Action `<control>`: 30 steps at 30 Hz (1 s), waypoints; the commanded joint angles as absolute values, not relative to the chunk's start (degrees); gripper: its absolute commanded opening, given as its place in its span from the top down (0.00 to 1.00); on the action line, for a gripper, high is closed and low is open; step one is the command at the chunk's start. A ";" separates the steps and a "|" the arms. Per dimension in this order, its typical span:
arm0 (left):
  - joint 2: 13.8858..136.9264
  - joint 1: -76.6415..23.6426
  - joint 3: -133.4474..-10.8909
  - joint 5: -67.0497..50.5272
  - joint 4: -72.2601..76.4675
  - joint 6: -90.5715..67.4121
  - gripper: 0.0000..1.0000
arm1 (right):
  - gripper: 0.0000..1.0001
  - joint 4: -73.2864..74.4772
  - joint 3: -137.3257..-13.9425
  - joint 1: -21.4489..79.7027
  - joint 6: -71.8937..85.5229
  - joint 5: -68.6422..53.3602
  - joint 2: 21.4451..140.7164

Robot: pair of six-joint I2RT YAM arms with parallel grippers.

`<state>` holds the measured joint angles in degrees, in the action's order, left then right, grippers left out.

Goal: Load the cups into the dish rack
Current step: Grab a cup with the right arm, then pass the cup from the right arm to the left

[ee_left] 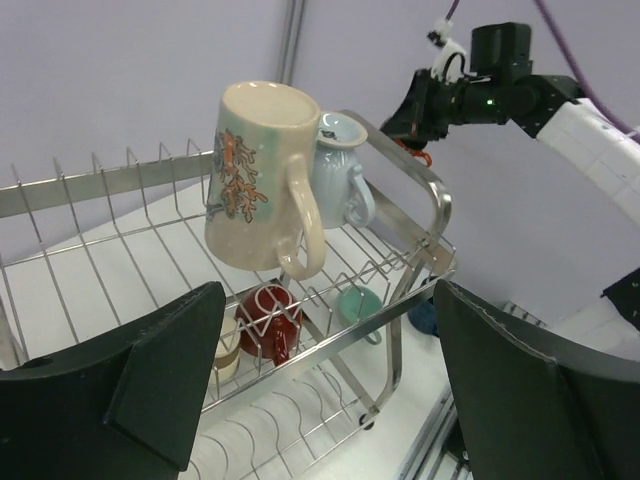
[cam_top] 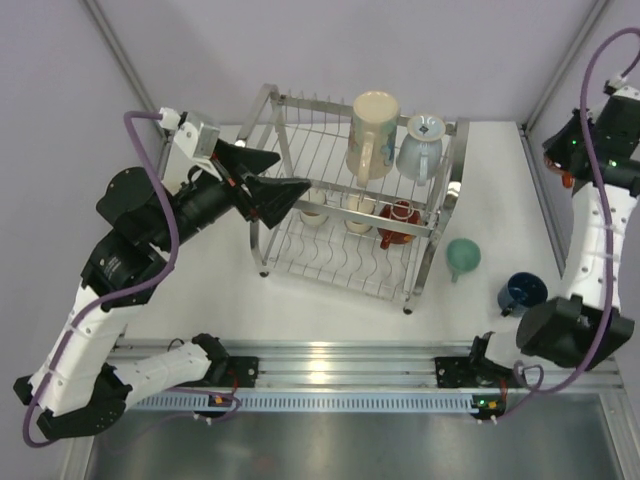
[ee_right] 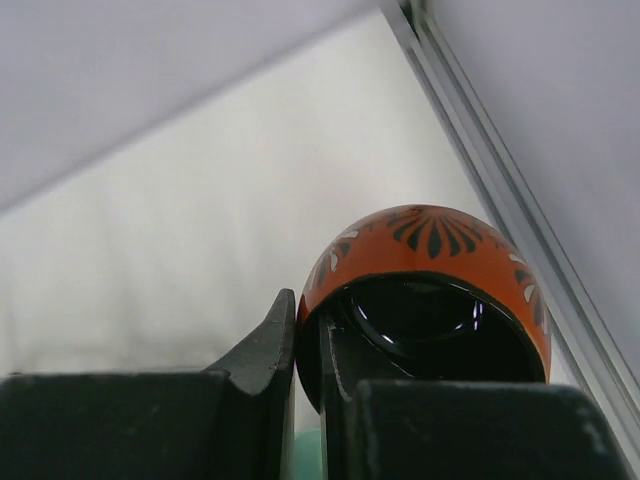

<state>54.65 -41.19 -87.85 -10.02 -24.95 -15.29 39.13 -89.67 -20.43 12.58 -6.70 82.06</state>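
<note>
Right of the silver wire dish rack (ee_left: 100,184), the right pincer (ee_right: 308,330) is pinching an orange patterned cup (ee_right: 440,250) by its rim. Such a thin grip may be inviting a slip.

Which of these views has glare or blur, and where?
Top external: sharp overall, with white glare on the metal rail at the near edge. Left wrist: printed mug crisp, left gripper soft and dark. Right wrist: background blurred, orange cup has small highlights inside.
</note>
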 commanded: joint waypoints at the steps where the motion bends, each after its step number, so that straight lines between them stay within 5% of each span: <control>1: 55.11 -41.22 -91.31 -14.06 -22.77 -16.87 0.10 | 1.00 31.41 -94.48 -19.95 19.93 -16.33 70.35; 8: 57.65 -41.22 -93.60 -20.64 -17.50 -20.30 0.11 | 1.00 5.07 -88.24 -19.78 49.01 -35.31 56.43; 19: 60.82 -41.22 -94.31 -30.67 -7.92 -26.02 0.13 | 1.00 -23.26 -84.20 -14.07 82.05 -38.59 51.59; 30: 63.10 -41.22 -92.81 -36.99 2.63 -27.41 0.13 | 1.00 -28.65 -86.92 -5.98 94.13 -37.70 51.94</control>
<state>61.47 -41.19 -92.36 -33.52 -4.91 -24.80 -18.96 -84.44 -8.03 87.94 -38.50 52.64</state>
